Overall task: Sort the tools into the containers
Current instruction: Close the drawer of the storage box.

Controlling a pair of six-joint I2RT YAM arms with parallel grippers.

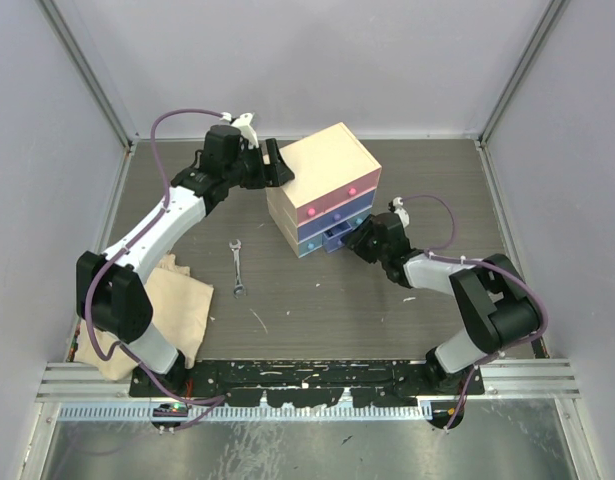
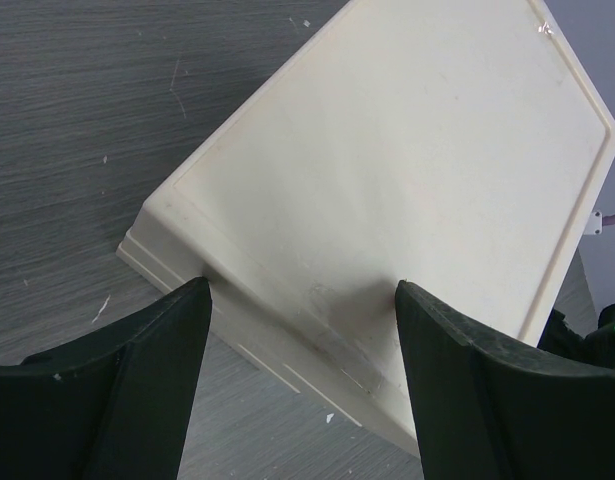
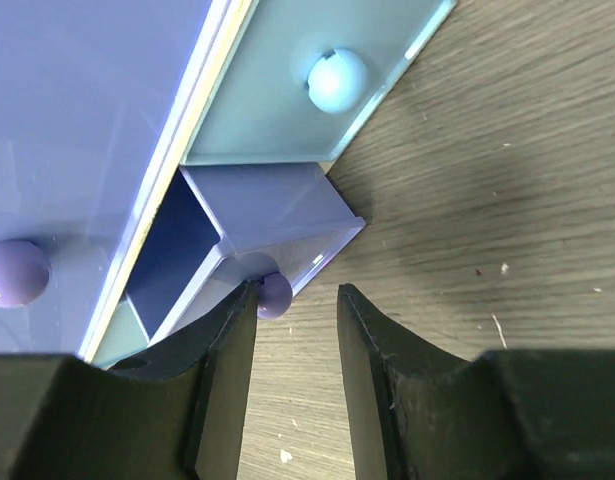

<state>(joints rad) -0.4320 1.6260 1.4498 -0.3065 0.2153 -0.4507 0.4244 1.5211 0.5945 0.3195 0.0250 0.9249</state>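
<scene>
The cream chest (image 1: 327,165) stands mid-table with pink, purple and blue drawer fronts. A small purple drawer (image 1: 337,237) low on its front is pulled partly out; its inside looks empty in the right wrist view (image 3: 172,250). My right gripper (image 1: 357,242) is open just in front of it, and the drawer's purple knob (image 3: 275,296) touches a fingertip (image 3: 232,330) of that gripper. My left gripper (image 1: 279,165) is open, its fingers (image 2: 147,370) astride the chest's back left edge (image 2: 287,330). One silver wrench (image 1: 237,266) lies on the table left of the chest. The other tools are out of view.
A beige cloth (image 1: 182,305) lies at the front left beside the left arm. A thin pale scratch (image 1: 258,320) lies in front of the wrench. A blue drawer with a round knob (image 3: 337,80) sits shut next to the open one.
</scene>
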